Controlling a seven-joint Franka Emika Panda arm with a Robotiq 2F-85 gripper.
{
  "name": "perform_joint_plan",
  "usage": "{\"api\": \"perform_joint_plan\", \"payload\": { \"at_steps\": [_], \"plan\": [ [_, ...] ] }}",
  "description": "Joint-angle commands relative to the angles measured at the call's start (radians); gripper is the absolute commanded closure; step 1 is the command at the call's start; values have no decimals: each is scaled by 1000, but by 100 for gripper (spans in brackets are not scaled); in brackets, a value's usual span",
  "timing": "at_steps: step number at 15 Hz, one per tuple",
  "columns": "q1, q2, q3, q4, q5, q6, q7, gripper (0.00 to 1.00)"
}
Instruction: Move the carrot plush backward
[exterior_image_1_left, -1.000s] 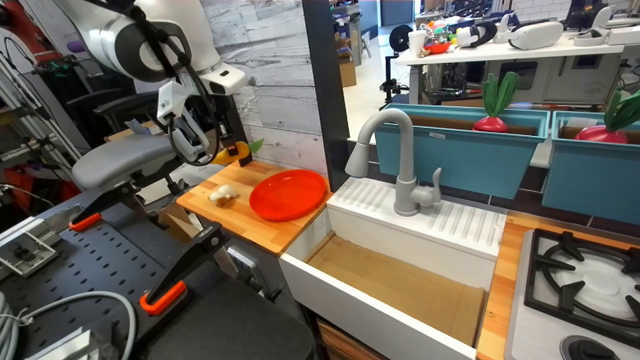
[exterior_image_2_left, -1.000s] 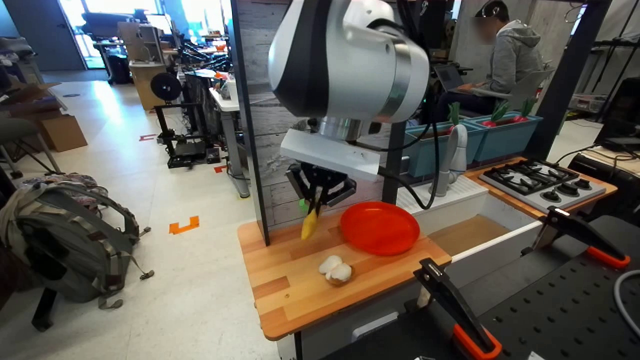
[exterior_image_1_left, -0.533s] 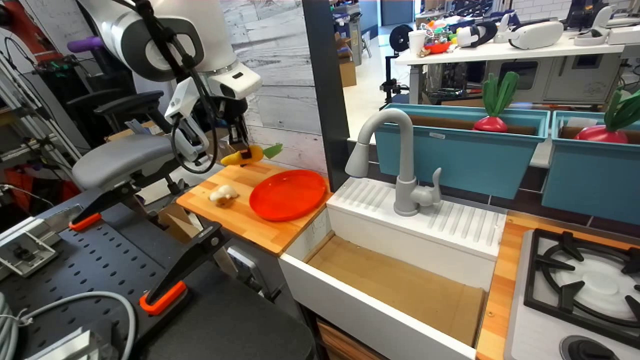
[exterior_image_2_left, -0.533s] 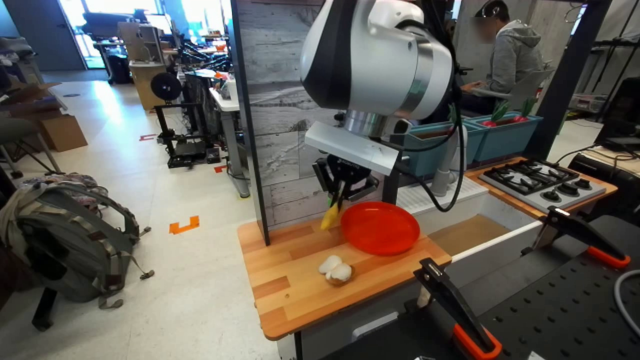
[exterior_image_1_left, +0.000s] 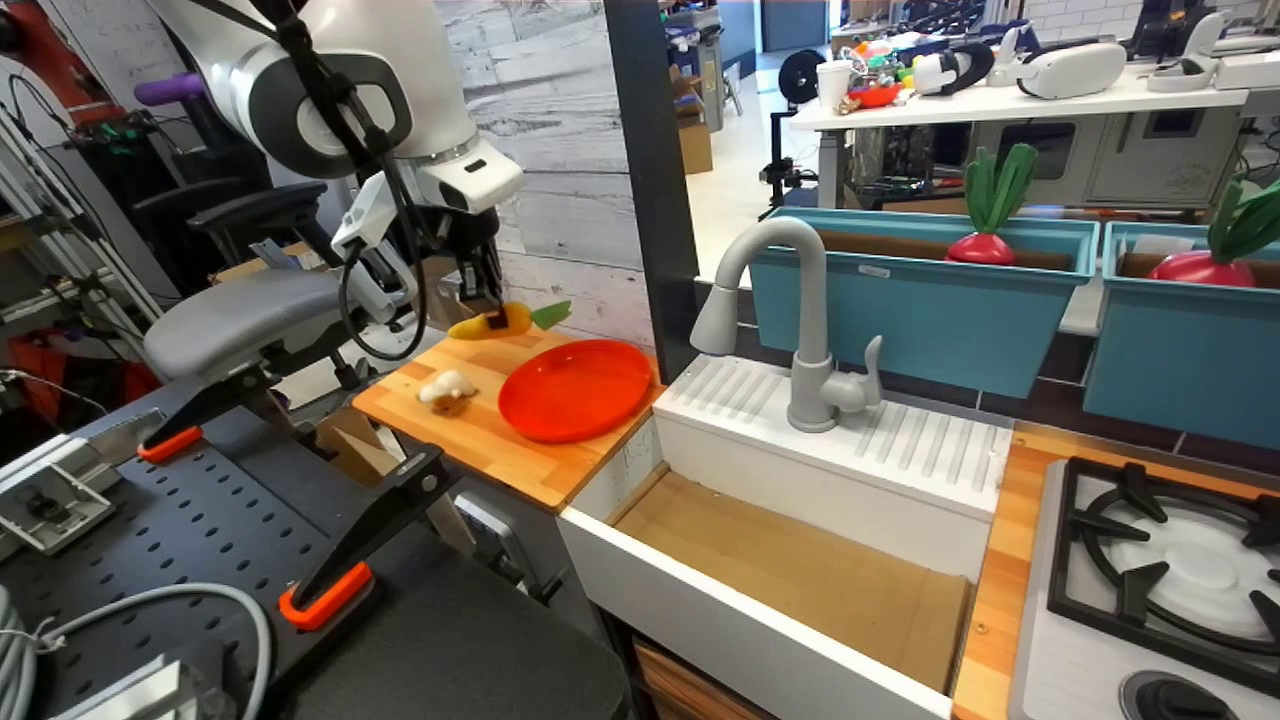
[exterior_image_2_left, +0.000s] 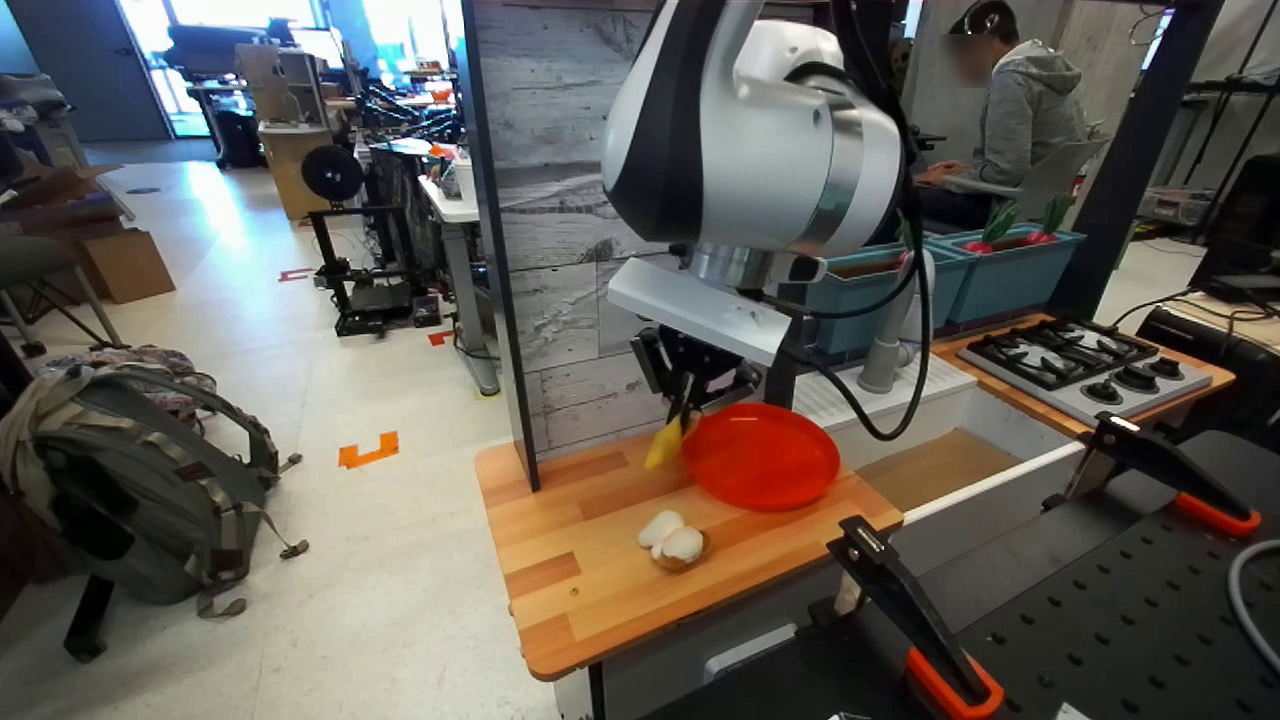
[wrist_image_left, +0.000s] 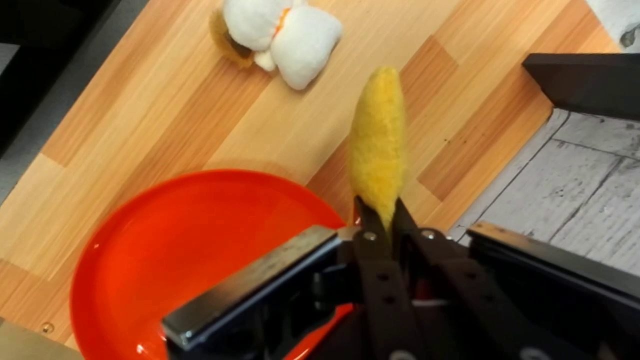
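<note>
The carrot plush (exterior_image_1_left: 517, 319), yellow-orange and tapered, is in the grasp of the hand (wrist_image_left: 378, 207): two dark fingers (wrist_image_left: 367, 223) clench it from opposite sides of the body. In an exterior view it lies near level, green tuft (exterior_image_1_left: 552, 314) toward the plank wall (exterior_image_1_left: 560, 200), over the wall-side part of the wooden counter (exterior_image_2_left: 620, 610); narrow end (exterior_image_2_left: 656, 456) dips downward in an exterior view. It is held clear of the counter. Wrist view: body juts out past the fingertips, tuft hidden behind the hand. Round red-orange plate (exterior_image_1_left: 575, 390) lies on the counter, just beside the plush. White soft toy (wrist_image_left: 305, 47), orange band about its middle, brown patch at one side, lies near the plate, apart from it and from the plush. Next to the counter, a white sink (exterior_image_1_left: 700, 612), brown board (exterior_image_1_left: 800, 570) laid along its bottom; gray faucet (exterior_image_1_left: 812, 330) upright on the ribbed ledge (exterior_image_1_left: 735, 400). Stove (exterior_image_2_left: 1090, 378) on the far side of the sink. Blue-green planters (exterior_image_1_left: 910, 320) beyond the faucet in both exterior views, red roots (exterior_image_1_left: 982, 249) with green leaves showing above the rims. Background of an exterior view: person (exterior_image_2_left: 1035, 120) in a gray hoodie, seated; backpack (exterior_image_2_left: 150, 480) on the pale floor (exterior_image_2_left: 330, 550).
</note>
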Motion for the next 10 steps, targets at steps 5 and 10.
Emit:
{"api": "perform_joint_plan", "payload": {
  "at_steps": [5,10],
  "plan": [
    [70,76,-49,104,-14,-5,66,98],
    [94,138,-63,170,-25,-9,79,98]
  ]
}}
